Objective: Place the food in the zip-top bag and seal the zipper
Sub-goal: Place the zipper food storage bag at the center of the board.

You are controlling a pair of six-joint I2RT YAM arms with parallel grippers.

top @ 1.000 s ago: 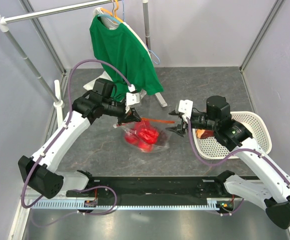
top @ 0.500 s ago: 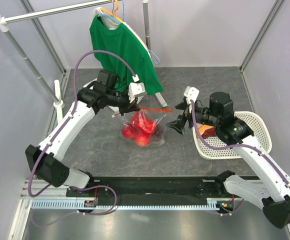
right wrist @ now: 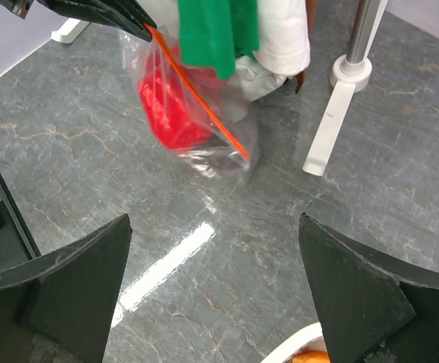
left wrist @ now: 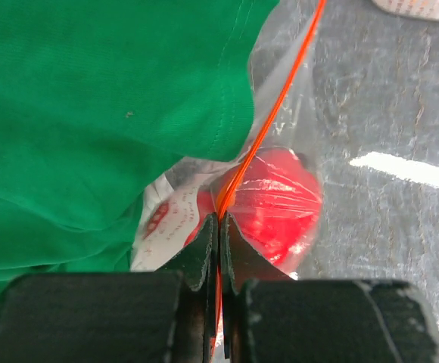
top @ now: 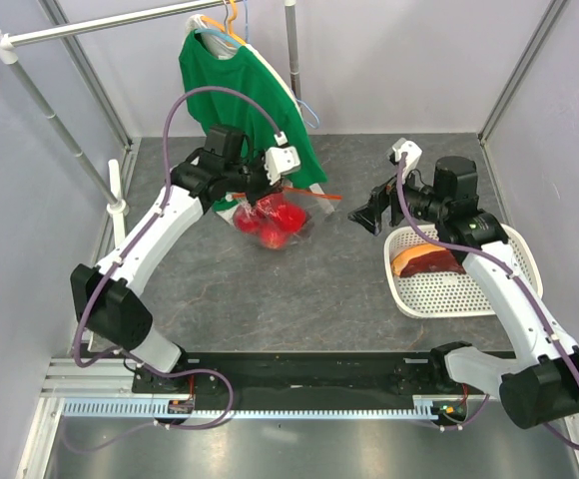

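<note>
The zip-top bag [top: 289, 212] hangs from my left tool [left wrist: 218, 219], whose jaws are pinched tight on the orange-red zipper [left wrist: 274, 102], over the far part of the worktop [top: 299, 289], left of centre. The green shirt [left wrist: 106, 98] crowds its left edge, and a white rack foot [right wrist: 327, 136] stands near on the right. My right tool [right wrist: 213, 231] is spread wide and holds nothing, with bare worktop between it and the bag. The film is clear and crinkled, with glossy red food [left wrist: 276, 200] bulging low.

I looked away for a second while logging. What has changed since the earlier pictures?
The left gripper, shut on the zipper, carried the zip-top bag of red food back toward the green shirt. The right gripper opened wide and drew away. The basket stayed.
</note>
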